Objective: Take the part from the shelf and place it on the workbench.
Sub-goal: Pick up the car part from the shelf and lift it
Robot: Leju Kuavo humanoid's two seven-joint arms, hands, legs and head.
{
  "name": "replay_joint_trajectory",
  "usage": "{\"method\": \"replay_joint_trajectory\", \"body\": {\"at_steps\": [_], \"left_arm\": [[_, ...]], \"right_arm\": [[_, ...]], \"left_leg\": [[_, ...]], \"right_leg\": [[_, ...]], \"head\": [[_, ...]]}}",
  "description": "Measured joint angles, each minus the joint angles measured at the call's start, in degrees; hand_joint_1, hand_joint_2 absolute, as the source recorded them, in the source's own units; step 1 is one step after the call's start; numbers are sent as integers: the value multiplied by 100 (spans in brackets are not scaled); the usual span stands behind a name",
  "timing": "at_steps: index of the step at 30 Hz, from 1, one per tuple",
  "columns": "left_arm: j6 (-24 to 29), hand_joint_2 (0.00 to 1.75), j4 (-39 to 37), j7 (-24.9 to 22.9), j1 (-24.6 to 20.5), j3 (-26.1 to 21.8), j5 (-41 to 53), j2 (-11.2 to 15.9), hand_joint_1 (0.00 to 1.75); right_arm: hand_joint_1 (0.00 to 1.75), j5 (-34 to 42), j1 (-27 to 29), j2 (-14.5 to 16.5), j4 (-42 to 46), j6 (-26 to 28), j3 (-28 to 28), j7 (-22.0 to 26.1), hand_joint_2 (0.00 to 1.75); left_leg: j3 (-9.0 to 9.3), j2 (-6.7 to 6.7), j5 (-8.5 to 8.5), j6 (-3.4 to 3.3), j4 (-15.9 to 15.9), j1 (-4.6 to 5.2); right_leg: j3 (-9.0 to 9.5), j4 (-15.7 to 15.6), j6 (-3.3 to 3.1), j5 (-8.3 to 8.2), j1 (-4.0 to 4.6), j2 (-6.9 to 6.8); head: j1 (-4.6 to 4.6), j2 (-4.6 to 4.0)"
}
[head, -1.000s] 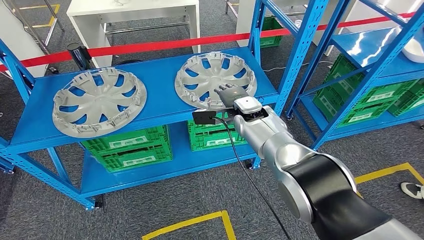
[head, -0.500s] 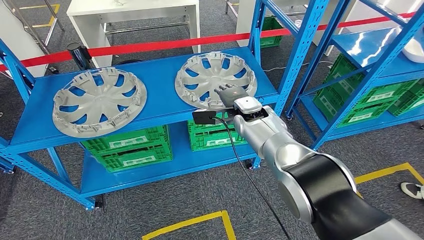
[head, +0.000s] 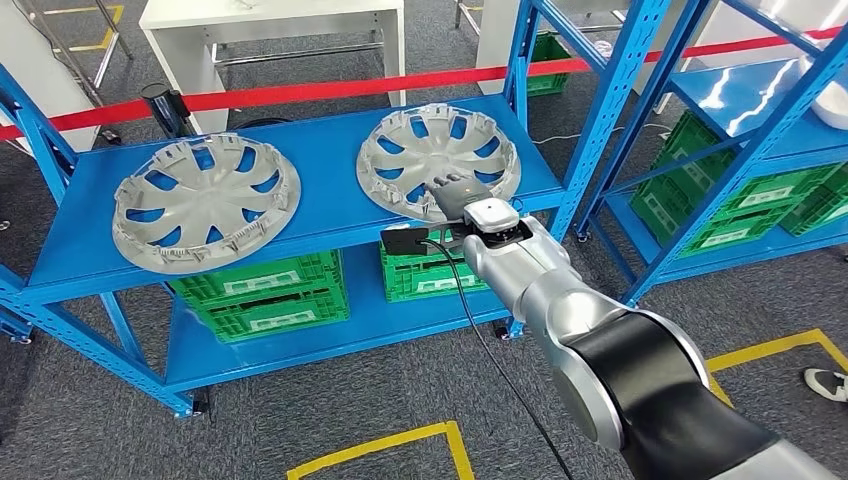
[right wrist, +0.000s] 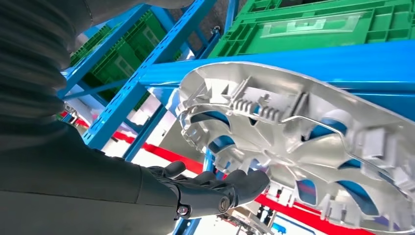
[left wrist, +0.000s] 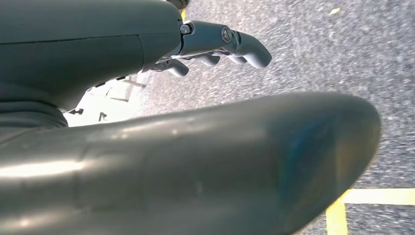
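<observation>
Right robot hand (head: 455,192), fingers spread and holding nothing, reaches over the hubcap (head: 437,160) on the shelf (head: 320,215). Hubcap looks light, stiff, thin plastic; grip the near rim.

Two silver wheel covers (head: 205,203) (head: 437,160) lie on the blue shelf (head: 320,180). Below it sit two stacks of green crates (head: 262,293) (head: 425,272); right of it, a second rack (head: 745,95) holds more crates (head: 740,200).
</observation>
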State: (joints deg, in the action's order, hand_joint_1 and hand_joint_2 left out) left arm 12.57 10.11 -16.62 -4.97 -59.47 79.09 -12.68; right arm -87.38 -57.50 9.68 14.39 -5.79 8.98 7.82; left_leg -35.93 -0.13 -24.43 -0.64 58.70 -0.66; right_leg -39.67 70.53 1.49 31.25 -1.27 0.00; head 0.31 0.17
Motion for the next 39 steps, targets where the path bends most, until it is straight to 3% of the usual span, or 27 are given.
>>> {"method": "replay_joint_trajectory", "body": {"at_steps": [3, 8, 10, 12, 13, 14, 15, 16, 18, 19, 23, 25, 27, 29, 30, 31, 32, 34, 36, 39], "left_arm": [[0, 0, 0, 1, 0, 0, 1, -4, 0], [0, 0, 1, -2, -1, 0, -1, -2, 0], [0, 0, 0, -3, 1, 1, -4, 2, 0], [0, 0, -1, -2, 2, 2, -8, 1, 0], [0, 0, -1, -1, 5, 2, -11, 1, 0], [0, 0, -1, -3, 8, 2, -16, 2, 0], [0, 0, 1, -4, 9, 2, -20, 3, 0], [1, 0, 2, -5, 9, 2, -22, 5, 0], [2, 0, 3, -4, 4, 2, -24, 5, 0], [2, 0, 2, -2, 2, 2, -24, 3, 0], [3, 0, 2, -2, 6, 1, -31, -4, 0], [5, 0, 4, -3, 4, 0, -32, -3, 0], [8, 0, 5, -1, 0, 1, -32, -1, 0], [9, 0, 5, 1, 3, 2, -32, -2, 0], [9, 0, 5, -1, 5, 2, -33, -2, 0], [9, 0, 5, -3, 7, 1, -33, -2, 0], [9, 0, 5, -4, 8, 1, -34, -4, 0], [9, 0, 4, -5, 5, 1, -34, -11, 0], [10, 0, 4, -4, 0, 1, -34, -17, 0], [12, 0, 5, -3, 1, 1, -34, -18, 0]], "right_arm": [[0, 1, -16, 1, 0, 2, 1, 1, 175], [0, 2, -31, 9, 1, 8, 8, -2, 175], [0, 2, -33, 23, 1, 9, 17, 3, 175], [0, 2, -16, 28, -1, 7, 27, 4, 175], [0, 2, -3, 30, -1, 7, 31, 4, 175], [0, 2, 7, 30, -1, 6, 32, 4, 175], [0, 2, 14, 31, -1, 6, 33, 3, 175], [0, 3, 15, 31, -1, 6, 33, 3, 175], [0, 9, 10, 33, 0, 6, 33, 1, 175], [0, 14, 6, 34, 1, 5, 33, 1, 175], [0, 31, -4, 39, 2, 5, 35, 3, 175], [0, 33, -22, 39, 2, 6, 35, 1, 175], [0, 34, -22, 39, 1, 5, 35, 1, 175], [0, 34, 11, 39, 1, 4, 35, 2, 175], [0, 35, 26, 39, 1, 4, 35, 2, 175], [0, 36, 30, 39, 1, 4, 35, 0, 175], [0, 36, 24, 38, 1, 5, 35, -1, 175], [0, 39, 1, 38, 1, 7, 35, -2, 175], [0, 43, -8, 40, 1, 7, 35, -1, 175], [0, 46, -12, 37, 1, 8, 35, -4, 175]], "left_leg": [[-11, -8, -45, 99, 73, 11], [-52, -7, -94, 302, 138, -11], [-269, -7, -350, 350, 581, -26], [-611, -7, -651, 383, 1289, -31], [-729, -7, -706, 394, 1524, -31], [-755, -6, -653, 398, 1566, -31], [-661, -4, -497, 395, 1370, -33], [-476, -1, -294, 385, 999, -36], [-112, 4, -77, 349, 292, -30], [-18, 1, -66, 318, 121, -21], [42, -16, -98, 154, 53, -8], [74, -15, -100, 77, 25, -23], [82, -10, -120, 32, 26, -8], [91, -13, -140, 5, 33, 14], [101, -20, -150, -2, 37, 24], [118, -28, -161, -5, 41, 36], [139, -35, -175, -4, 43, 47], [161, -38, -203, 24, 48, 75], [160, -30, -222, 83, 47, 77], [142, -19, -284, 180, 111, 66]], "right_leg": [[483, -973, -71, -360, 9, -2], [522, -1109, -274, -424, 42, 22], [538, -1139, -334, -443, 22, 17], [538, -1139, -360, -436, 26, 16], [538, -1137, -363, -431, 29, 15], [539, -1132, -360, -425, 29, 16], [544, -1127, -351, -417, 27, 18], [554, -1122, -336, -405, 24, 20], [573, -1120, -284, -380, 27, 21], [577, -1124, -251, -375, 34, 21], [593, -1131, -119, -339, 44, 21], [424, -772, -70, -139, 39, 19], [10, 13, -52, 191, 43, 18], [-344, 593, -63, 314, 50, 19], [-375, 580, -86, 211, 59, 19], [-277, 309, -125, 1, 75, 19], [-88, -126, -180, -252, 99, 19], [270, -900, -277, -546, 152, 5], [385, -1145, -306, -556, 187, -3], [448, -1225, -341, -571, 149, 6]], "head": [[-3, 0], [-14, 0], [-29, 0], [-37, 0], [-37, 0], [-37, 0], [-37, 0], [-37, 0], [-39, 0], [-39, 0], [-40, 0], [-37, 0], [-36, 0], [-37, 0], [-37, 0], [-37, 0], [-37, 0], [-40, 0], [-43, 0], [-41, 0]]}}
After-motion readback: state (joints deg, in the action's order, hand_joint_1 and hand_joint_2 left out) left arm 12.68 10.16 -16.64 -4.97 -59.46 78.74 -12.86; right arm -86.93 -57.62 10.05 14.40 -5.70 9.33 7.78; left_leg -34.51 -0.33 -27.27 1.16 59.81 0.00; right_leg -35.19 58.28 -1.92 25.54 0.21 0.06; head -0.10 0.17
